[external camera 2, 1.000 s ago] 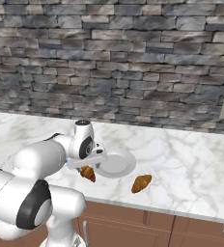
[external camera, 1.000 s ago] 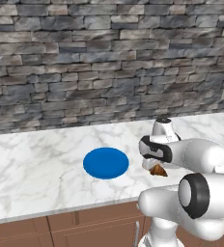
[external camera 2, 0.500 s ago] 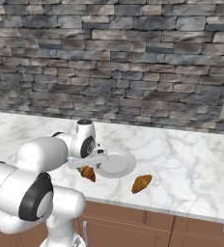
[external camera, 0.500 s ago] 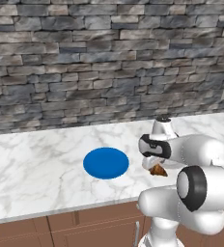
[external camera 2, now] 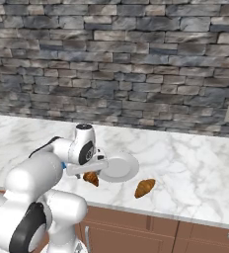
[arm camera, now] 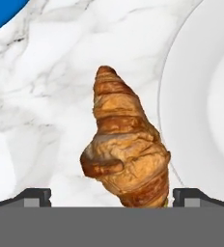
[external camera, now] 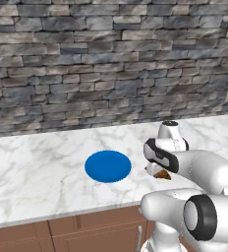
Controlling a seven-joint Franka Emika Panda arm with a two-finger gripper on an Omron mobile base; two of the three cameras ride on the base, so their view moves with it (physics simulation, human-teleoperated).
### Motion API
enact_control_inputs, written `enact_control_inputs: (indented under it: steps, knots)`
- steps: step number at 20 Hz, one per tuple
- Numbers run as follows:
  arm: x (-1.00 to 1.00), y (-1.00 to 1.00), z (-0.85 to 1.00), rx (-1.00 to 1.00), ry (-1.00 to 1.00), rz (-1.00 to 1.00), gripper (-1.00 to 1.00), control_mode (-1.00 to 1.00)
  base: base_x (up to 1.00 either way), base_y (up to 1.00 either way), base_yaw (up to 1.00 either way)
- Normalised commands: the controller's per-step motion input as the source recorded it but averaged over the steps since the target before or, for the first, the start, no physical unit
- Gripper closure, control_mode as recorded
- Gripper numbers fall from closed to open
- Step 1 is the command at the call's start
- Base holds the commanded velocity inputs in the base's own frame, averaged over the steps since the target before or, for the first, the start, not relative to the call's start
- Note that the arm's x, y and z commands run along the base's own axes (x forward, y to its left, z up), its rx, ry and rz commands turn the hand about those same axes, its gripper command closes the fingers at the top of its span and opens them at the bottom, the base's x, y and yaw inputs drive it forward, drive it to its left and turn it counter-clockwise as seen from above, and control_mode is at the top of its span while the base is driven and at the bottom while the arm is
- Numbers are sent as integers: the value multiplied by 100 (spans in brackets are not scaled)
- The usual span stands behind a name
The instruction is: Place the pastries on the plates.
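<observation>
**Croissant framed between my pincer tips, not yet gripped**

The small golden-brown ridged croissant (arm camera: 126, 154) lies on the white marble bench (external camera: 32, 172), between the bright blue round plate (external camera: 107, 166) and the glossy white plate (external camera 2: 117, 167). Over the last second my pincer (arm camera: 112, 198) has barely shifted above it. Its tips stand wide, straddling the pastry, holding nothing. A second croissant (external camera 2: 145, 188) waits nearby.

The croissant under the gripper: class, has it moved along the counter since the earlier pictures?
No. The croissant lies beside the white plate, just as before, with the gripper above it.
</observation>
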Motion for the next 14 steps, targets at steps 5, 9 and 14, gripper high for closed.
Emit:
enact_control_inputs:
  steps: [5, 9, 14]
  knots:
    - [7, 0, -2, 0, -2, 0, -100, -100, 0, 0, 0]
    - [13, 0, 9, 0, 0, 0, -100, -100, 0, 0, 0]
    - [1, 0, -7, 0, 0, 0, -100, -100, 0, 0, 0]
